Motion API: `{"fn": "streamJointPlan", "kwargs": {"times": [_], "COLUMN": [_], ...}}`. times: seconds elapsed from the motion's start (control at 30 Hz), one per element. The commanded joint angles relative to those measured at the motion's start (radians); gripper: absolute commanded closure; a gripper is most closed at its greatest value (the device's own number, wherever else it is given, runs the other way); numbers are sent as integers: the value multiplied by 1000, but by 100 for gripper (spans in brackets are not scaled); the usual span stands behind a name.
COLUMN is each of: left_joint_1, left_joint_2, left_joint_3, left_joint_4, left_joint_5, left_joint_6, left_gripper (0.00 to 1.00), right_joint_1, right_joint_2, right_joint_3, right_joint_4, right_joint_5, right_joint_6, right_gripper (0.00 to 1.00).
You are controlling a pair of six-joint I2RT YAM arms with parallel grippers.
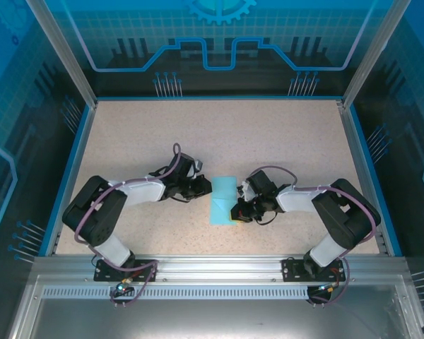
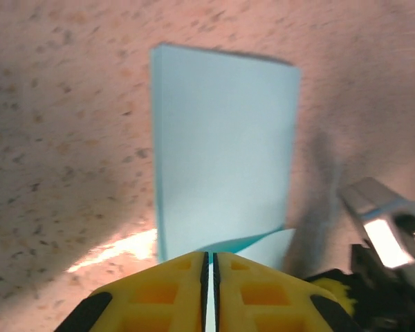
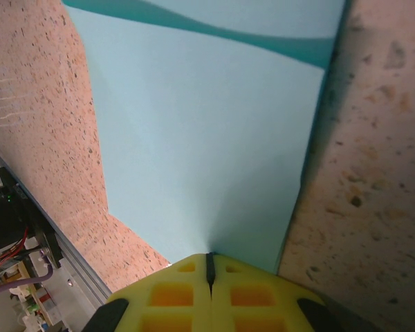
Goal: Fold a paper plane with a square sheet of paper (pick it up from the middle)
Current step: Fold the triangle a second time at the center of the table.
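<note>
Top external: right claw (image 1: 235, 210) pinches the folded paper (image 1: 223, 200).

The light-blue folded sheet of paper (image 1: 222, 200) lies on the speckled beige tabletop (image 1: 290, 134), midway between left and right, in the near half. The black left gripper (image 1: 208, 188) sits at its left edge, farther back. The black right gripper (image 1: 239, 210) sits at its right edge, nearer. Only the right one has that edge between its pads.

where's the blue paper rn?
Top view: the blue paper sits mid-table, between the left end effector on its left and the right end effector on its right.
</note>
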Motion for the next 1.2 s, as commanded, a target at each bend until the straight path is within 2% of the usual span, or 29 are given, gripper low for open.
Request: {"fn": "streamJointPlan", "kwargs": {"times": [0.0, 0.23, 0.6, 0.83, 1.17], "left_joint_1": [-31, -96, -97, -95, -94], "left_joint_2": [-33, 59, 129, 150, 173], "left_joint_3": [35, 28, -7, -6, -13], "left_joint_4": [-31, 89, 106, 68, 72], "left_joint_5": [37, 116, 51, 8, -4], "left_joint_6": [7, -43, -26, 18, 18], "left_gripper": [86, 88, 87, 87, 87], "right_joint_1": [-6, -7, -2, 15, 61], "right_joint_2": [7, 7, -3, -50, 86], "right_joint_3": [-21, -18, -32, 40, 177], "right_joint_4": [-79, -76, 1, -7, -77], "right_joint_5": [50, 50, 5, 4, 44], "right_joint_6": [14, 18, 55, 67, 59], "right_gripper": [97, 97, 95, 91, 91]}}
